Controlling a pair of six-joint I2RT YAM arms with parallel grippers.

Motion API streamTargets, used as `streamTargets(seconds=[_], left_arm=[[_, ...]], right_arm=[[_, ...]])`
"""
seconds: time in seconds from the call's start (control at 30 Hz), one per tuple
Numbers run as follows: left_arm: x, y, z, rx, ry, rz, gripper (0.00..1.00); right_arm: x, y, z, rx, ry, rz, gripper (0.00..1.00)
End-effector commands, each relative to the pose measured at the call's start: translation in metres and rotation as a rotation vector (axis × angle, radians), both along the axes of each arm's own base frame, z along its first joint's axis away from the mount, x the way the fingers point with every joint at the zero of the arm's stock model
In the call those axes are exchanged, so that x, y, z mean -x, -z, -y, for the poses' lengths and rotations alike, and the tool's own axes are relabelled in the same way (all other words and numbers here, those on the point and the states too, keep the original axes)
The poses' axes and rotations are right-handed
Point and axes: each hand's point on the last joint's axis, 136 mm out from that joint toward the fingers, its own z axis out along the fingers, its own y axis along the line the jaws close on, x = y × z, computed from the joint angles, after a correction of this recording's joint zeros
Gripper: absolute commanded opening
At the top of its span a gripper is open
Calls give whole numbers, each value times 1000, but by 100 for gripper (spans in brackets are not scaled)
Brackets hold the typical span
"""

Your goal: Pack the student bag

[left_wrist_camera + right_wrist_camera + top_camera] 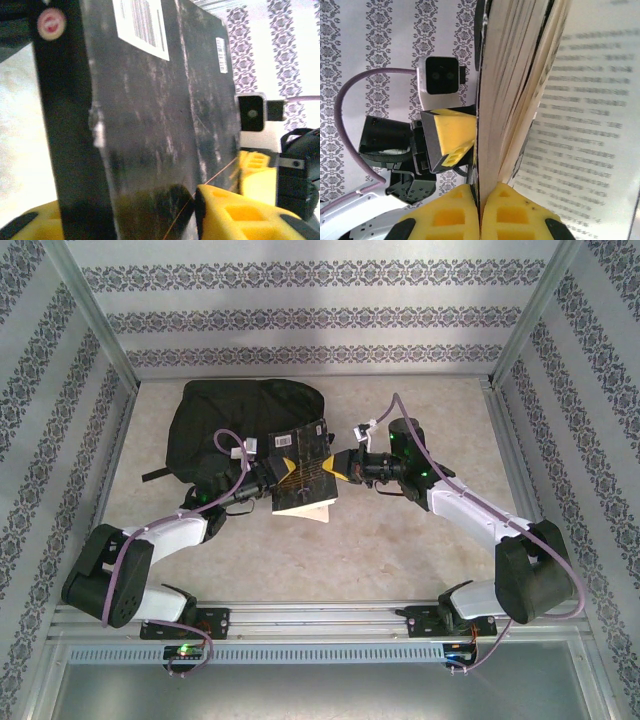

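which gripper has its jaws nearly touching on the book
The right gripper: its jaws pinch a thin edge of the book, while the left gripper's stand wider across its thickness.

We can read no word or number outright. The book [150, 125] carries a white barcode label [141, 25] on its black cover, a smaller white label [222, 54] near the cover's edge and a round red sticker [51, 23] on the spine (all too blurred); its open page [590, 125] shows printed lines of text that we find illegible.
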Motion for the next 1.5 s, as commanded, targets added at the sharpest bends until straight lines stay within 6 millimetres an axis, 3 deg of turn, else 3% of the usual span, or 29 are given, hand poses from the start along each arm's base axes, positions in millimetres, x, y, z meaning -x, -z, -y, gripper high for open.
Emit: streamTargets(seconds=[0.0, 0.1, 0.13, 0.2, 0.23, 0.4, 0.5, 0.57, 0.73, 0.93, 1.17, 1.37, 1.47], left_arm=[[8, -36, 11, 81, 75, 129, 34], [9, -39, 12, 78, 86, 140, 19], [8, -40, 12, 75, 82, 143, 13], [4, -40, 9, 63, 53, 147, 3], [3, -41, 7, 59, 34, 153, 0], [-18, -59, -18, 53, -179, 191, 0], [-28, -74, -34, 60, -312, 214, 0], [-33, -85, -37, 76, -363, 231, 0], [-42, -106, -40, 187, -462, 230, 0], [-37, -118, -35, 240, -521, 220, 0], [-27, -124, -51, 221, -614, 247, 0], [-27, -126, -50, 234, -613, 254, 0], [-26, -127, -51, 235, -617, 257, 0]], right_arm=[[-3, -2, -2, 10, -17, 57, 0], [-6, 2, -1, 39, -9, 66, 0], [-7, 4, 0, 54, -2, 63, 5], [-10, 9, 6, 104, 36, 62, 32], [-13, 14, 11, 142, 71, 58, 41], [-14, 25, 27, 170, 249, 29, 72], [-6, 12, 20, 64, 318, 41, 90], [-1, -7, 4, -31, 315, 70, 95], [3, -33, -34, -196, 290, 55, 98], [-12, -54, -63, -381, 311, 36, 97], [-16, -45, -73, -412, 374, 28, 97], [-10, -37, -93, -442, 343, 4, 97], [-12, -33, -90, -438, 362, 7, 98]])
